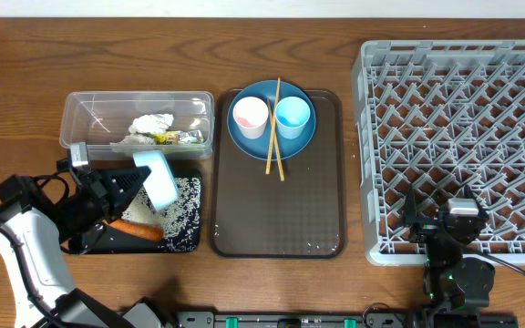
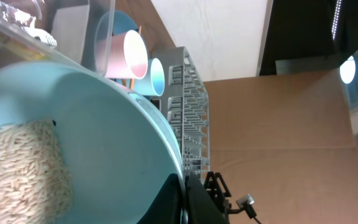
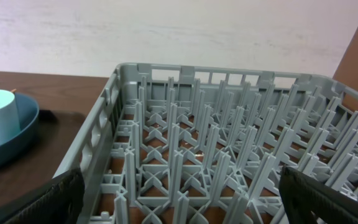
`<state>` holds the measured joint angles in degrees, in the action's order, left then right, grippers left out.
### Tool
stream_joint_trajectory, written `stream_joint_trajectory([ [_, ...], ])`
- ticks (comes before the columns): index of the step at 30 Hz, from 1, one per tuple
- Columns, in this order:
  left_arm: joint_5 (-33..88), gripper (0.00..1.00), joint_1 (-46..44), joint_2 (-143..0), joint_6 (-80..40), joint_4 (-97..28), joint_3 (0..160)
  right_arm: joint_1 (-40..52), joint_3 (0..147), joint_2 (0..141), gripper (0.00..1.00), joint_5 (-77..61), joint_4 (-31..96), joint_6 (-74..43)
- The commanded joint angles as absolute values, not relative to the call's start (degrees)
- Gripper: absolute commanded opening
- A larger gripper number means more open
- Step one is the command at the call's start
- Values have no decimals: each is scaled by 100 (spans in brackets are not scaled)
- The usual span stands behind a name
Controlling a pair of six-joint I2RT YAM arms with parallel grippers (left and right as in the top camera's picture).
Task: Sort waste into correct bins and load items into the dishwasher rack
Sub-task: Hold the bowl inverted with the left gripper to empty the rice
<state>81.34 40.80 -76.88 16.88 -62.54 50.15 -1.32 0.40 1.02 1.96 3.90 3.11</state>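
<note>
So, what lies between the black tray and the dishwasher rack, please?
The brown serving tray, carrying the blue plate, as the overhead view shows.

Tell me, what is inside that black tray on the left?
Loose white rice and an orange carrot lie in the black tray. The tilted pale-blue bowl, held by the left gripper, and the arm cover the rest.

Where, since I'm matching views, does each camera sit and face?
Overhead: above the table, straight down on tub, black tray, brown tray, rack; both arms show at bottom.
Left wrist: behind the left hand, which shows below, looking past its gripped bowl toward pink cup and blue cup.
Right wrist: low at rack's edge, facing the wall; open right hand in bottom corners.
Shared by all: rack, blue cup.
</note>
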Motion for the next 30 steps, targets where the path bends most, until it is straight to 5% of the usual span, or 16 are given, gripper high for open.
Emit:
stream_joint_trajectory([
  [1, 8335, 6, 4112, -7717, 1975, -6394, 4980, -143, 32, 102, 99, 235, 410, 220],
  [30, 8106, 6, 4416, -7719, 2303, -6827, 4980, -143, 32, 102, 99, 235, 410, 220],
])
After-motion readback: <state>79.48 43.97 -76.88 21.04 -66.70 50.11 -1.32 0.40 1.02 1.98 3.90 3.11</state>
